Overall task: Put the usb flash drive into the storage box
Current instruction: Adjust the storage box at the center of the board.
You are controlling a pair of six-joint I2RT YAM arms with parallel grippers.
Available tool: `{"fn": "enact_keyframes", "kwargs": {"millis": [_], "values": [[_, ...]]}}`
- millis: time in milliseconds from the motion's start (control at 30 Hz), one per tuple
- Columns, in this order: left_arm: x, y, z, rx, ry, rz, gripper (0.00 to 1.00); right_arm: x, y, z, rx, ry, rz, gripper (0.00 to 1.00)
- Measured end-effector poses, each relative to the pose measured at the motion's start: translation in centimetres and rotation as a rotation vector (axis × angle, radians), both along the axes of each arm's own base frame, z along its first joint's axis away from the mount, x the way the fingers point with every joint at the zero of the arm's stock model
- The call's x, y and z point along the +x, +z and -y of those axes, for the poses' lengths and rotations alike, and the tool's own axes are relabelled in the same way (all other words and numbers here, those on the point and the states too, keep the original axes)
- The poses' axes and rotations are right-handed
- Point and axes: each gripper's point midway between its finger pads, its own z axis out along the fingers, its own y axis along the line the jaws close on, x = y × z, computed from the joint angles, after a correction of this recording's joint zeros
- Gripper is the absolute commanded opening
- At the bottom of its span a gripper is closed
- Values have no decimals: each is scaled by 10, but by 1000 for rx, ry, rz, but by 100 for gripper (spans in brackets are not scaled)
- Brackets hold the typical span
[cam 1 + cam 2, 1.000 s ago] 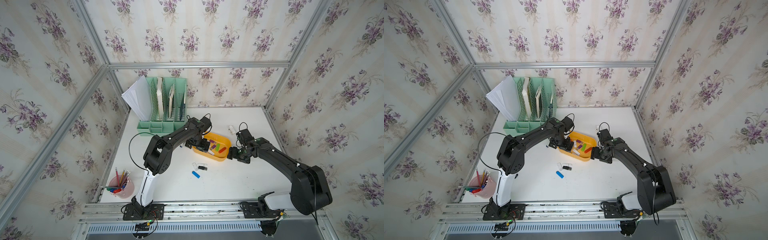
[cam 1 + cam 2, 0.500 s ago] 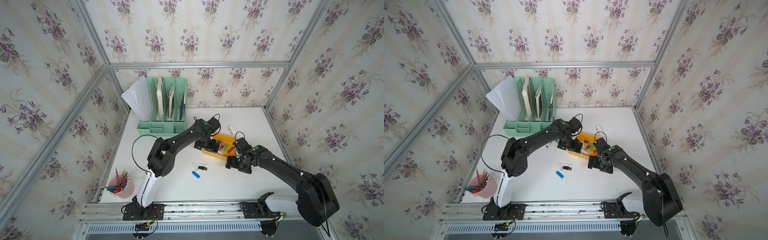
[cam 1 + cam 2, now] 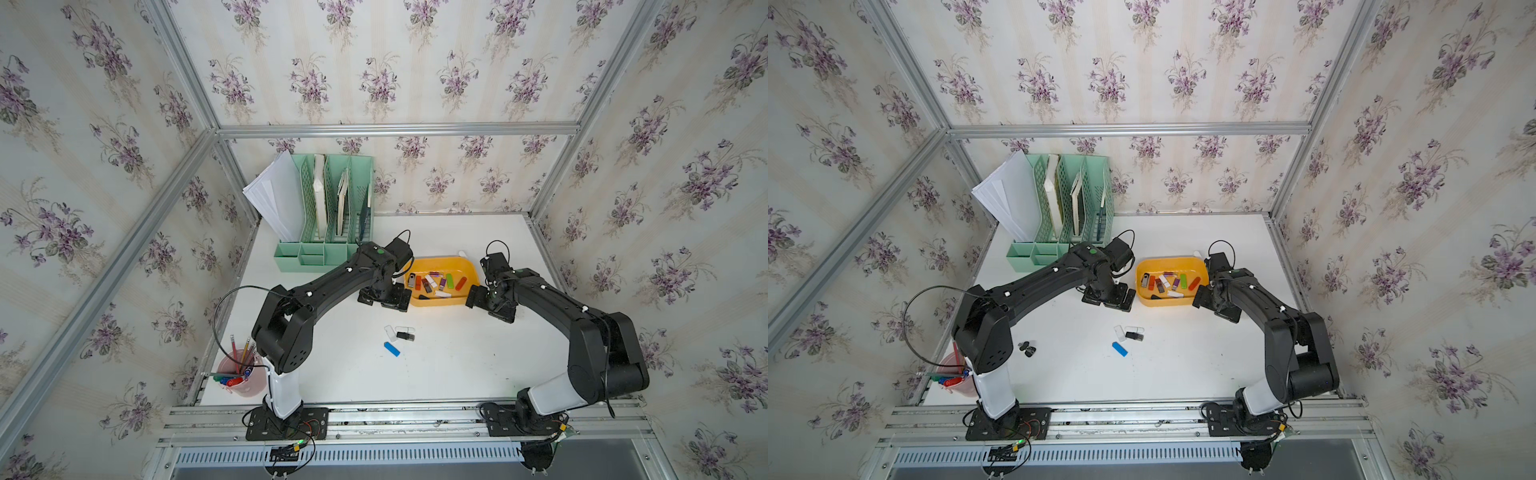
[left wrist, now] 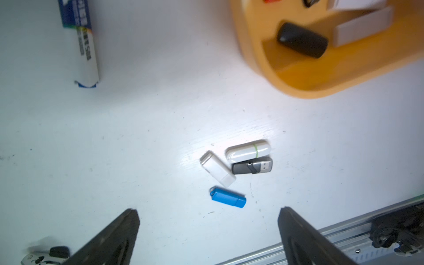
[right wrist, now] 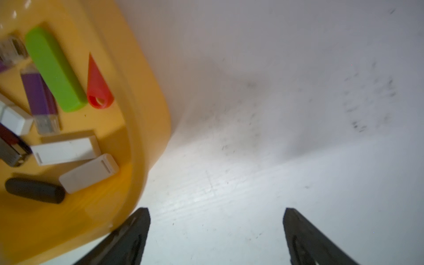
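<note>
The storage box (image 3: 440, 261) (image 3: 1167, 261) is a shallow yellow-orange tub with several coloured usb flash drives lying in it. On the table in front of it lie more usb flash drives: a blue one (image 3: 392, 349) (image 4: 228, 197), a white one (image 4: 218, 168), a grey one (image 4: 251, 165) and a white one with a green band (image 4: 247, 150). My left gripper (image 3: 384, 301) (image 4: 207, 213) hangs open and empty at the box's left end. Just off the box's right end my right gripper (image 3: 488, 307) (image 5: 216, 212) is open over bare table, one finger beside the box wall (image 5: 137, 114).
A mint-green file organizer (image 3: 328, 232) stands at the back left and a pink pencil cup (image 3: 241, 374) at the front left corner. Small black pieces (image 3: 1027, 349) lie near the left arm's base. A blue-and-white labelled stick (image 4: 85, 46) lies on the table. A metal rail (image 3: 374, 415) runs along the front edge.
The box has shifted slightly right and turned squarer to the table. My left gripper drew back to its left end. My right gripper's jaws widened and it moved off to the box's right.
</note>
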Motion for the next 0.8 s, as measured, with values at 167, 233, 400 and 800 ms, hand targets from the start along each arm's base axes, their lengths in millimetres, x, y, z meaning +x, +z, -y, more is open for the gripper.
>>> {"fn": "enact_keyframes", "kwargs": {"millis": [167,233,400,800], "values": [[1,-11,-11,19,21,-19,99,15,16,22,-26,-40,54,95],[15,-8,-3,1,19,6,99,13,15,24,-27,-32,46,95],[71,14,30,-71,-4,102,99,3,10,21,-3,-28,27,95],[146,2,66,-71,-86,156,99,-29,-13,15,47,-14,-53,95]]}}
